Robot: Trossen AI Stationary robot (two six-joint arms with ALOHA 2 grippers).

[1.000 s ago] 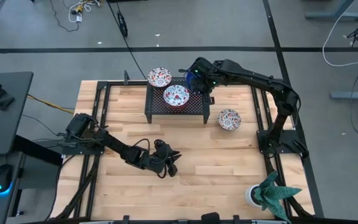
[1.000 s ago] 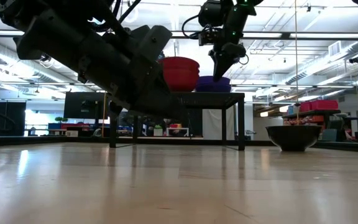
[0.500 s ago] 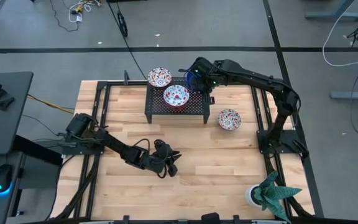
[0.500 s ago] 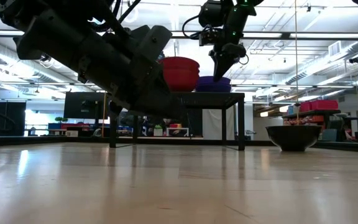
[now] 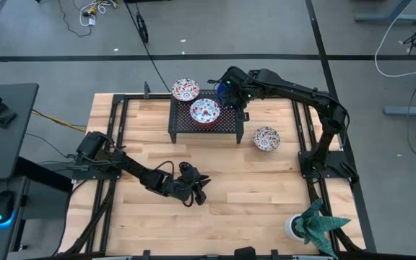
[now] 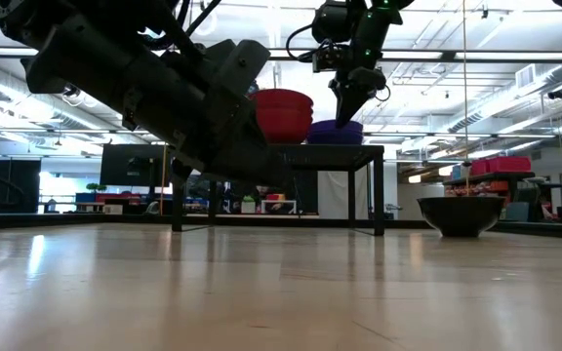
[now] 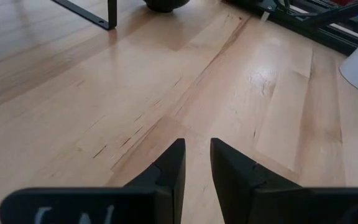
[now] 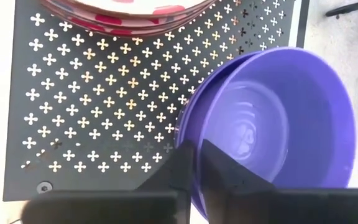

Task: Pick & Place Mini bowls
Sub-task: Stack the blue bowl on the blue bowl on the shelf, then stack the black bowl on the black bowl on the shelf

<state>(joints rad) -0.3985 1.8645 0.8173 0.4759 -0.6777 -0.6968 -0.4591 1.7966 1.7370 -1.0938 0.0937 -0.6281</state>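
A black perforated rack stands at the table's far side. On it sit a purple bowl, a floral bowl and, at its far left corner, another floral bowl. A third floral bowl rests on the table to the right of the rack. My right gripper is above the purple bowl and shut on it. My left gripper waits low over the near middle of the table, its fingers narrowly open and empty. My right gripper pinches the purple bowl's rim, one finger inside the bowl and one finger outside it. The fingers come from above, pointing down. In the low view the purple bowl sits with its base on the rack top.
A white pot with a green plant stands at the near right corner. Black frame rails run along the table's left and right sides. Bare wood lies between the rack and the near edge.
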